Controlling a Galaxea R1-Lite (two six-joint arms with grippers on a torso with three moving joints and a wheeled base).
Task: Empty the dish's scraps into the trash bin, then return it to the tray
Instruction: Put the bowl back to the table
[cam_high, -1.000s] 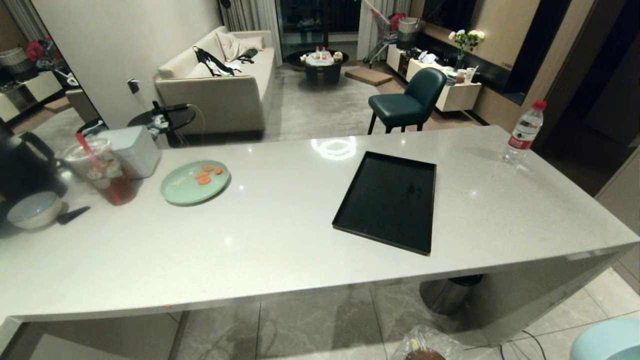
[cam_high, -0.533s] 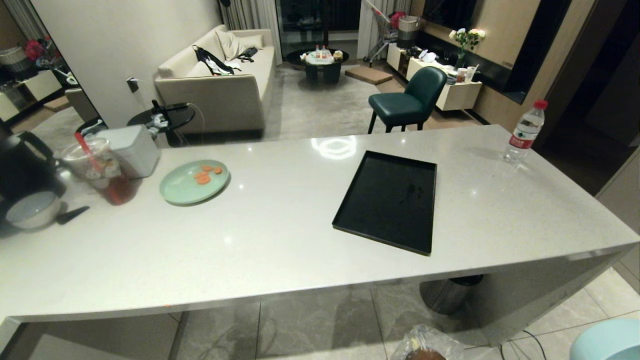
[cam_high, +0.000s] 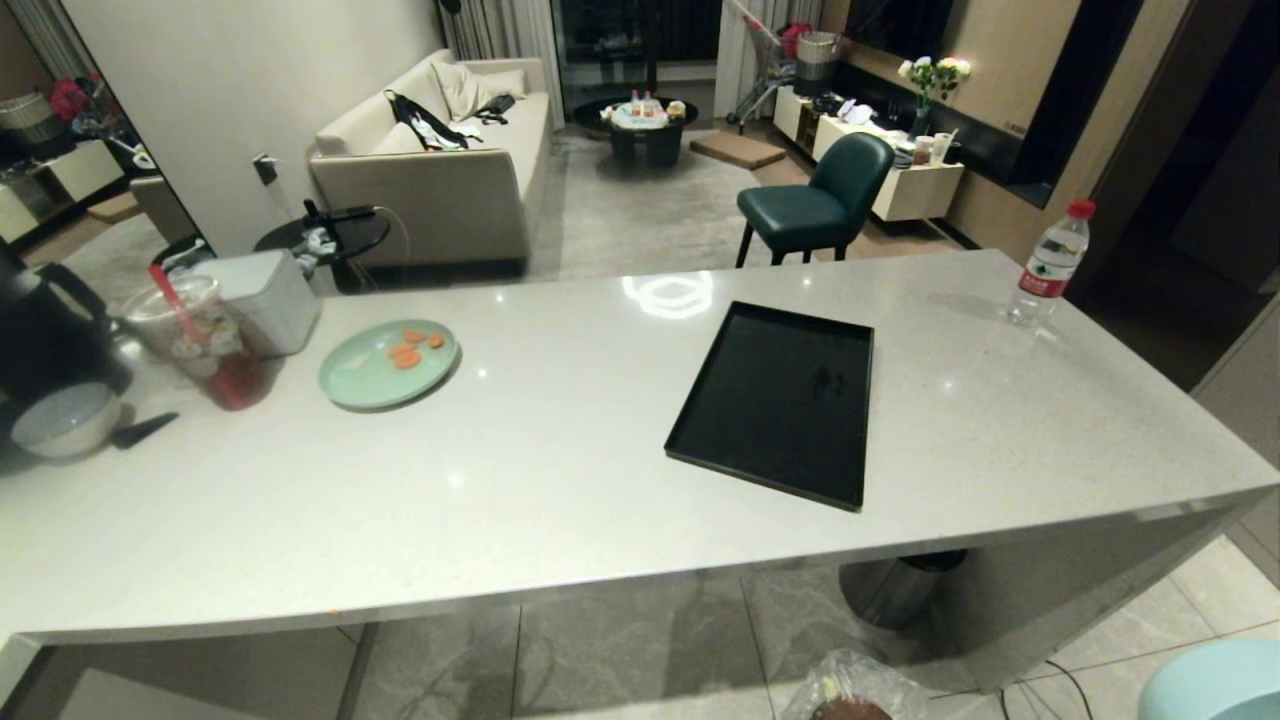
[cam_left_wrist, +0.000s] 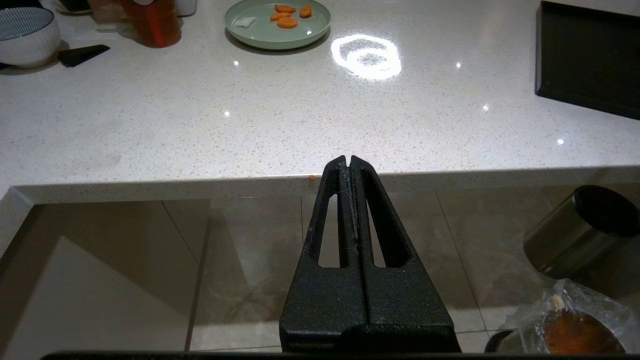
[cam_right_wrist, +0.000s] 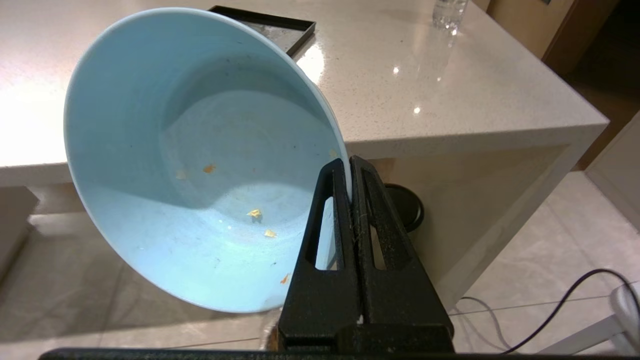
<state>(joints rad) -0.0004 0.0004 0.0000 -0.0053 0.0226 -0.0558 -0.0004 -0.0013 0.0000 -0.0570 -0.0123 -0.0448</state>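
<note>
My right gripper (cam_right_wrist: 349, 167) is shut on the rim of the dish (cam_right_wrist: 200, 160), a pale blue bowl tipped on its side in front of the counter. A few tiny orange and yellowish crumbs of scraps (cam_right_wrist: 255, 213) cling to its inside. In the head view only the dish's edge (cam_high: 1215, 685) shows, at the lower right. The trash bin (cam_high: 850, 695), lined with a crinkly clear bag, stands on the floor beside it. The black tray (cam_high: 780, 400) lies bare on the counter. My left gripper (cam_left_wrist: 348, 161) is shut on nothing, held above the counter's height before its edge, left of the trash bin (cam_left_wrist: 575, 330).
On the counter's left are a mint-green plate with carrot slices (cam_high: 388, 363), a cup of red drink (cam_high: 200, 340) and a white bowl (cam_high: 65, 420). A water bottle (cam_high: 1045, 265) stands far right. A steel bin (cam_high: 900, 585) sits under the counter; a cable (cam_right_wrist: 550, 310) crosses the floor.
</note>
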